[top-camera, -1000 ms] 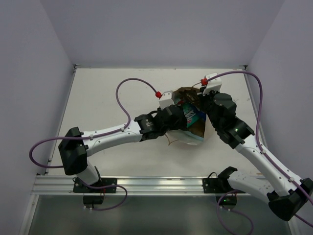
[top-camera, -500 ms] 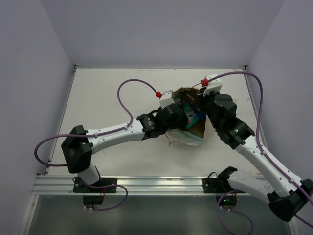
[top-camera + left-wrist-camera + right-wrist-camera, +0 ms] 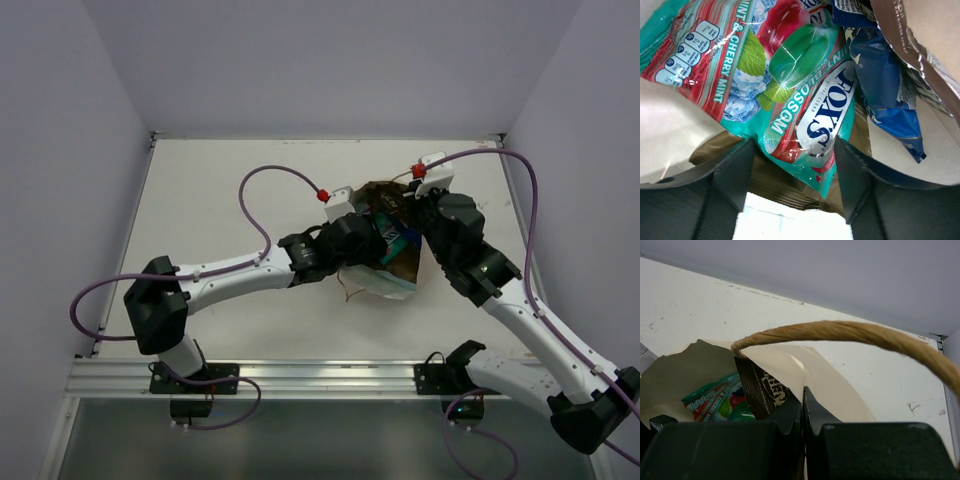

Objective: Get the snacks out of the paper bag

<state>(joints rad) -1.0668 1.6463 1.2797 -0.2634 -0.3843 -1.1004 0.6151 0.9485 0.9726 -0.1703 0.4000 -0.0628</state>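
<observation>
The paper bag [image 3: 396, 281] lies mid-table with its mouth facing up and back. My left gripper [image 3: 372, 232] is inside the mouth. In the left wrist view its jaws [image 3: 796, 150] stand open on either side of the lower corner of the green-red packet [image 3: 790, 85], with a gap on both sides. A blue packet [image 3: 885, 85] lies to its right against the bag's brown inside [image 3: 785, 187]. My right gripper [image 3: 418, 206] is shut [image 3: 802, 395] on the bag's cream rim [image 3: 840, 382]. Next to it show a dark brown-white packet [image 3: 760, 385] and the green-red packet [image 3: 715, 400].
The bag's twisted-cord handle [image 3: 840, 331] arcs over the right gripper; the other handle [image 3: 350, 290] lies on the table at the bag's near side. Purple cables [image 3: 262, 190] loop over the table. Walls close the left, back and right edges.
My left arm has shifted slightly, its elbow moving right, with the gripper staying in the bag's mouth. The right arm and the bag have barely moved.
</observation>
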